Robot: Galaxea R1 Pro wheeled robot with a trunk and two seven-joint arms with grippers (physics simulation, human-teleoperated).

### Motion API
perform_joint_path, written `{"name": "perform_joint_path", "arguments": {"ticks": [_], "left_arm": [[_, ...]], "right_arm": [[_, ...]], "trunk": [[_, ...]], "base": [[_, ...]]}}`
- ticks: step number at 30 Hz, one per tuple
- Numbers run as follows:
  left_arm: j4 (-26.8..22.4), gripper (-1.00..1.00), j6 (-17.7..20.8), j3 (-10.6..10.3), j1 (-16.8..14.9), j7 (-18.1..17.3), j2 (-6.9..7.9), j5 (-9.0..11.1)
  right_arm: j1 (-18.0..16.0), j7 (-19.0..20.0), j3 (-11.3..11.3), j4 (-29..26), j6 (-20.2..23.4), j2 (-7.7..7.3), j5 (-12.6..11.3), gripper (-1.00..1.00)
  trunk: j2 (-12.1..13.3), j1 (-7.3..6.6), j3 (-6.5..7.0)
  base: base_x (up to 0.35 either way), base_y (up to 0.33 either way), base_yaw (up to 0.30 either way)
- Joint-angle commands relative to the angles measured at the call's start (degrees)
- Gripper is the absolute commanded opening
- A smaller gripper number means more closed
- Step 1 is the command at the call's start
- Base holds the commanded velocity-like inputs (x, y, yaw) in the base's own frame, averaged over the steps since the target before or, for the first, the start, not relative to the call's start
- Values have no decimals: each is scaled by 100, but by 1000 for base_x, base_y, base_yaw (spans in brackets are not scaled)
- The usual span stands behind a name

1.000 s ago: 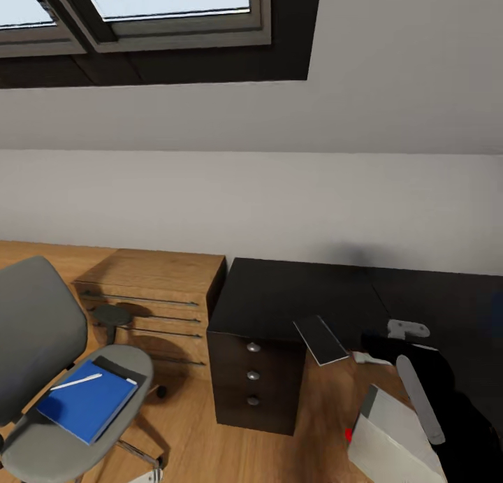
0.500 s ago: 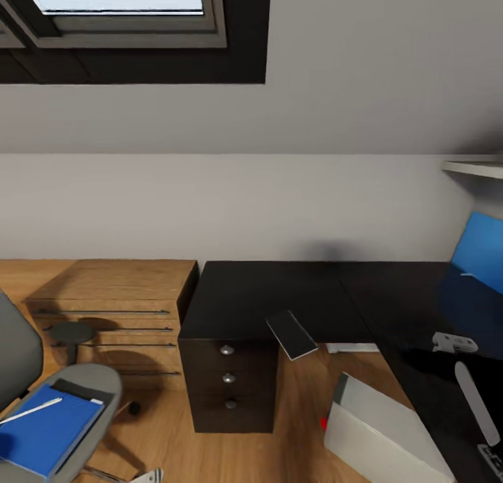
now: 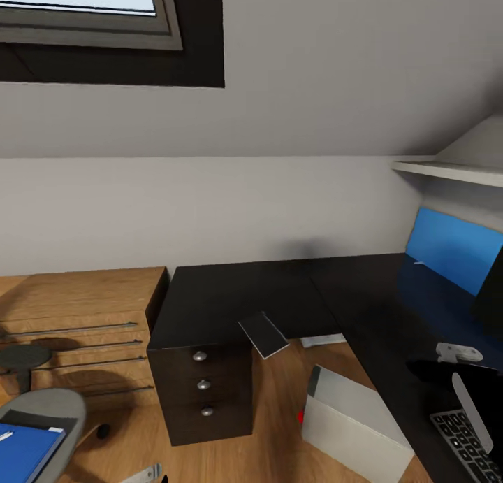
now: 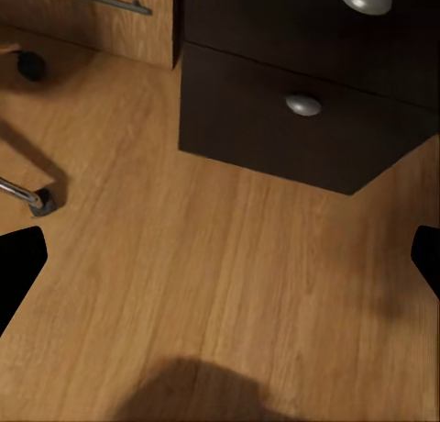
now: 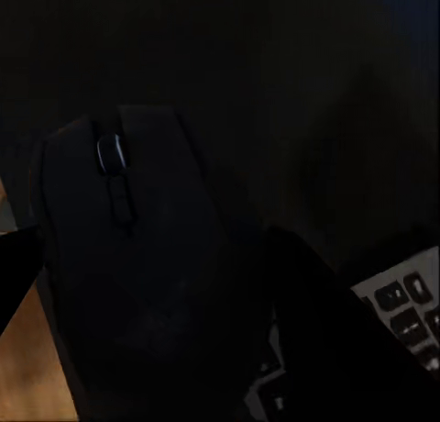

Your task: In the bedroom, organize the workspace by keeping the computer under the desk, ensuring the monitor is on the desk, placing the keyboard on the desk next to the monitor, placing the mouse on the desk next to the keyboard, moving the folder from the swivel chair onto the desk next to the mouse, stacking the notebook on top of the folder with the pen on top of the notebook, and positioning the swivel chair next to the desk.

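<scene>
The black desk [image 3: 251, 291] runs along the wall and turns toward me at the right, with three silver-knobbed drawers [image 3: 202, 384]. A small grey notebook [image 3: 263, 334] lies tilted at its inner edge. The light grey computer [image 3: 356, 427] sits on the floor by the desk, its red light showing. At the lower right my right gripper [image 3: 447, 371] hangs over the desk, shut on the black mouse [image 5: 128, 257], just above the keyboard [image 3: 464, 444]. The swivel chair [image 3: 49, 407] at the lower left carries the blue folder [image 3: 21, 451]. My left gripper [image 4: 220, 266] is open over the floor by the drawers [image 4: 302, 105].
An oak drawer chest [image 3: 84, 308] stands left of the desk. A bright blue panel [image 3: 454, 249] leans at the desk's far right under a white shelf [image 3: 447, 170]. A chair castor [image 4: 32, 64] and chrome leg [image 4: 27, 197] lie near my left gripper. A window [image 3: 84, 8] is high up.
The camera has swung right, so chair, chest and desk slid left in the picture. The keyboard, blue panel and shelf came into view. The right gripper still holds the mouse.
</scene>
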Motion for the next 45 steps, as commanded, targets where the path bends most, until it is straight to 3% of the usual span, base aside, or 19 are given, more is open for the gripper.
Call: {"name": "perform_joint_path", "arguments": {"ticks": [1, 8, 14, 22, 27, 35, 45], "left_arm": [[-15, 100, 12, -14, 3, 37, 3, 48], [-15, 100, 10, -14, 3, 37, 3, 48], [-15, 100, 10, -14, 3, 37, 3, 48], [-15, 100, 10, -14, 3, 37, 3, 48], [-13, 100, 12, -14, 3, 37, 3, 51], [11, 100, 19, -13, 3, 46, 3, 64], [28, 100, 10, -12, 3, 43, 3, 61]], "right_arm": [[-9, -18, 0, 31, -32, 12, 41, -100], [-7, -17, 58, 72, -359, 32, 146, -100], [-8, -33, 341, 78, -533, 39, 412, -100], [-10, -180, 388, 234, -600, 41, 526, -100], [-26, -361, 380, 529, -642, 34, 581, -100], [-286, -394, 375, 1586, -809, 24, 604, -100], [-417, -395, 375, 2001, -1207, 15, 606, -100]], "trunk": [[-4, 1, -2], [-4, 1, 10], [-4, 1, 10], [-4, 1, 10], [-4, 1, 10], [-4, 1, 10], [-4, 1, 10]], "base": [[0, 0, -280], [0, 0, -118], [0, 0, -4], [103, -94, 0], [97, -97, 0], [10, -10, 0], [56, 0, 0]]}}
